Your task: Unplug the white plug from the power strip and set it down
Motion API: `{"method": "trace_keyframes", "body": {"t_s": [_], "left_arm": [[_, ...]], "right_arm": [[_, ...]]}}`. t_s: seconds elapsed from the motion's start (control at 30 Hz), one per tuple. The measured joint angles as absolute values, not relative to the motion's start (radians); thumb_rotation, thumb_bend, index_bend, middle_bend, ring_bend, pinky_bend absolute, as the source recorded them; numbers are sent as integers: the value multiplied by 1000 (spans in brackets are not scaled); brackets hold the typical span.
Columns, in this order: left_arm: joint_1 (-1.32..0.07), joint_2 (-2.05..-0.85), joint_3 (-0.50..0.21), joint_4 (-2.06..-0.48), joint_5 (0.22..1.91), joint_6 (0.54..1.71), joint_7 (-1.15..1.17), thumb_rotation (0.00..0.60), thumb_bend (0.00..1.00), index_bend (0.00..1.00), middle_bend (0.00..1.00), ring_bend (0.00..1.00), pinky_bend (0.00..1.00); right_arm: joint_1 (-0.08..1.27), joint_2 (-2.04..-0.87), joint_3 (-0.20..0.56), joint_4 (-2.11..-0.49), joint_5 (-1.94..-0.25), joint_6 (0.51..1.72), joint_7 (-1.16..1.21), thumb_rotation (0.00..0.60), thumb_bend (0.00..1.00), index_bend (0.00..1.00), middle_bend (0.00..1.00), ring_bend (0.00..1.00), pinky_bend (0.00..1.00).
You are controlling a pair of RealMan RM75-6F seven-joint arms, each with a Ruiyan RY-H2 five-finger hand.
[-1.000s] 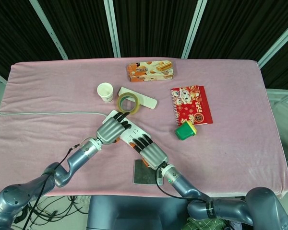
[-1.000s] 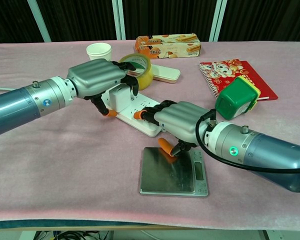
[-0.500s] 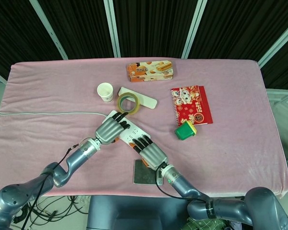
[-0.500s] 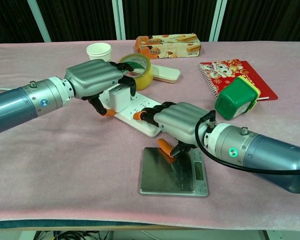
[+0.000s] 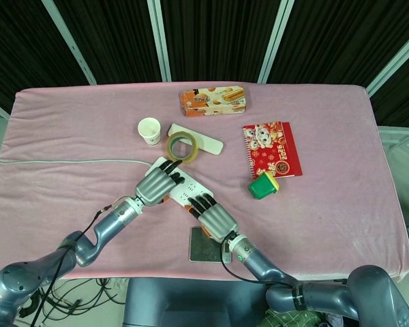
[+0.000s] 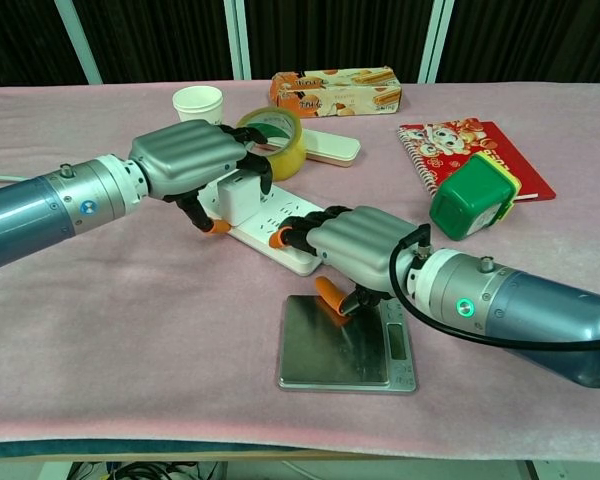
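The white power strip (image 6: pixel 288 207) lies slanted on the pink cloth, also seen from above (image 5: pixel 185 191). A white plug (image 6: pixel 238 196) stands on its far end. My left hand (image 6: pixel 188 158) wraps over the plug and grips it between its fingers and thumb; from above, this hand (image 5: pixel 156 184) hides the plug. My right hand (image 6: pixel 364 240) rests on the strip's near end with its fingers laid along the top, and it holds nothing; in the head view the same hand (image 5: pixel 215 217) lies just above the scale.
A silver scale (image 6: pixel 345 346) lies right under my right hand. A yellow tape roll (image 6: pixel 278 141) and a white flat case (image 6: pixel 327 147) sit just behind the strip. Further off are a paper cup (image 6: pixel 198 102), a biscuit box (image 6: pixel 335 90), a red notebook (image 6: pixel 472 152) and a green box (image 6: pixel 468 196). The strip's cable (image 5: pixel 68 161) runs left.
Both hands have barely shifted. My left hand still grips the plug and my right hand still rests on the strip.
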State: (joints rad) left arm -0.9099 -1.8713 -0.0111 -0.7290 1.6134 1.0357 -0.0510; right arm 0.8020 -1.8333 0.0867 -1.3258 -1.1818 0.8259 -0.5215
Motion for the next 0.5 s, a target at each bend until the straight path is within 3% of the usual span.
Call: {"method": "trace_keyframes", "body": {"t_s": [0.23, 0.5], "left_arm": [[-911, -1874, -12, -725, 1612, 1032, -49, 600, 307, 404, 423, 64, 183], [-921, -1868, -27, -734, 1598, 1017, -62, 600, 441, 431, 437, 64, 186]], "right_arm": [[803, -1829, 88, -1331, -1175, 827, -523, 600, 591, 197, 253, 251, 161], [803, -1825, 86, -1330, -1176, 830, -522, 600, 591, 197, 252, 250, 162]]}}
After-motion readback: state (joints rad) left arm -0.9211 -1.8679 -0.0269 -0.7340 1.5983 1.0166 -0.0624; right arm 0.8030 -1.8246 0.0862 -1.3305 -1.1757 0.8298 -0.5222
